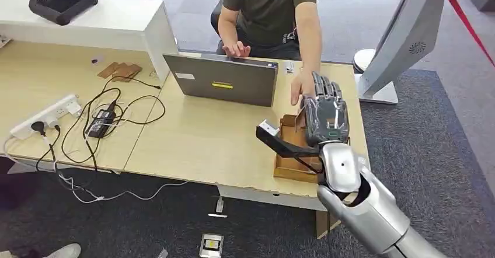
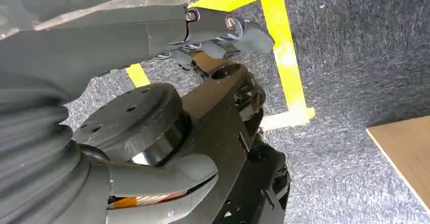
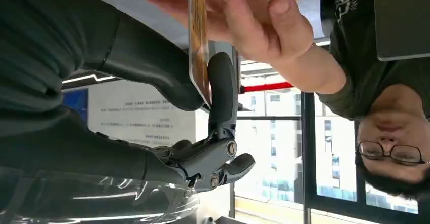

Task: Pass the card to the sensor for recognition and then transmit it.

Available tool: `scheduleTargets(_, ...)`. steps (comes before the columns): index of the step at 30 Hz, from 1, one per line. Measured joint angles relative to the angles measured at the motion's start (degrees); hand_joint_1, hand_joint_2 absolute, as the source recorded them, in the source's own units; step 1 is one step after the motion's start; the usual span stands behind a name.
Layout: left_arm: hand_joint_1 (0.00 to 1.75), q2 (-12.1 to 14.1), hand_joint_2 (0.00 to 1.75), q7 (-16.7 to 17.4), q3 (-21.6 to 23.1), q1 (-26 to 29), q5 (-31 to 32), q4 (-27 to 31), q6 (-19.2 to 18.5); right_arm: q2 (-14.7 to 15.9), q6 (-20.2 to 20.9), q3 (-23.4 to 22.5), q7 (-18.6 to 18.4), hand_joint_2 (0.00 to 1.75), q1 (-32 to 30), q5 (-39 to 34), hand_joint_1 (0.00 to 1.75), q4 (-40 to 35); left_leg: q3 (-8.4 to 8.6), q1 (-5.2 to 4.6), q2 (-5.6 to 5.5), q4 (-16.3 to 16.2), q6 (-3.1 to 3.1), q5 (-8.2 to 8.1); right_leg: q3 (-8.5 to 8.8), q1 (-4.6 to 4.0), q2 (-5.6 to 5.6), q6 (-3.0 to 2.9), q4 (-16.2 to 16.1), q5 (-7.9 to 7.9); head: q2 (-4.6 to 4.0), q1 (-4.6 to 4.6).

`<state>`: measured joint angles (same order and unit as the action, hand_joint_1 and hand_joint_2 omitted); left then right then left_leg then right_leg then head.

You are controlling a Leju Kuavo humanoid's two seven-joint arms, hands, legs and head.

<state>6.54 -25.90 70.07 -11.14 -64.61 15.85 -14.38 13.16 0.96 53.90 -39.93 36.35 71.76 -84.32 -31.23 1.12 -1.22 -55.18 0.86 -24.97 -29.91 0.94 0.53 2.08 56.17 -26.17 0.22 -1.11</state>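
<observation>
The wooden surface (image 1: 192,135) carries a laptop (image 1: 225,80). A person's hand (image 3: 243,16) is partly hidden behind the right hand (image 1: 324,115), which pinches the edge-on card (image 3: 199,41) with its thumb. The left hand (image 2: 152,36) hangs over carpet, fingers nearly straight, holding nothing.
</observation>
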Motion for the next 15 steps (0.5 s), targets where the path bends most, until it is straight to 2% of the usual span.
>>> scheduleTargets(3,0.00,0.0,1.75,0.0,0.0,0.0,-0.2,0.0,0.0,-0.3,0.0,0.4,0.0,1.75,0.1,0.0,1.71,0.9,0.00,0.00,0.00,0.0,0.00,0.00,0.00,0.00,0.00,0.00,0.0,0.00,0.00,0.02)
scheduleTargets(4,0.00,0.0,1.75,-0.1,0.0,0.0,-0.2,0.0,0.0,-0.3,0.0,0.6,0.0,1.75,0.2,0.0,0.77,1.2,-0.01,0.00,0.00,0.0,0.00,0.00,0.00,0.00,0.00,0.00,0.0,0.00,0.00,0.02)
scheduleTargets(5,0.00,0.0,1.75,-0.1,0.0,0.0,-0.3,0.0,0.0,-0.5,0.0,0.6,0.0,1.75,0.2,0.1,0.77,1.4,-0.01,0.00,-0.01,0.0,0.00,0.00,0.00,0.00,0.00,0.00,0.0,0.00,0.00,0.02)
scheduleTargets(6,0.00,0.0,1.75,-0.2,0.0,0.0,-0.4,0.0,0.0,-0.6,-0.1,0.6,0.0,1.75,0.2,0.1,0.05,1.7,-0.02,0.00,0.00,0.0,0.00,0.00,0.00,0.00,0.00,0.00,0.0,0.00,0.00,0.02)
scheduleTargets(7,0.00,0.0,1.75,-0.4,0.0,0.0,-0.6,0.0,0.1,-0.7,-0.2,0.7,0.0,1.75,0.2,0.1,0.00,2.0,-0.02,0.00,0.00,0.0,0.00,0.00,0.00,0.00,0.00,0.00,0.0,0.00,0.00,0.02)
scheduleTargets(10,0.00,0.0,1.75,-0.6,0.0,0.1,-0.8,0.0,0.1,-1.1,-1.2,0.7,0.0,1.75,0.3,0.2,0.00,2.9,-0.01,0.00,0.00,0.0,0.00,0.00,0.00,0.00,0.00,0.00,0.0,0.00,0.00,0.02)
scheduleTargets(15,0.00,0.0,1.75,-1.1,0.0,0.5,-1.1,0.0,0.2,-1.2,-6.9,0.3,0.0,1.75,0.0,-0.2,0.00,4.3,0.01,0.00,0.00,0.0,0.00,0.00,-0.03,0.00,0.00,0.00,0.0,0.00,0.00,0.02)
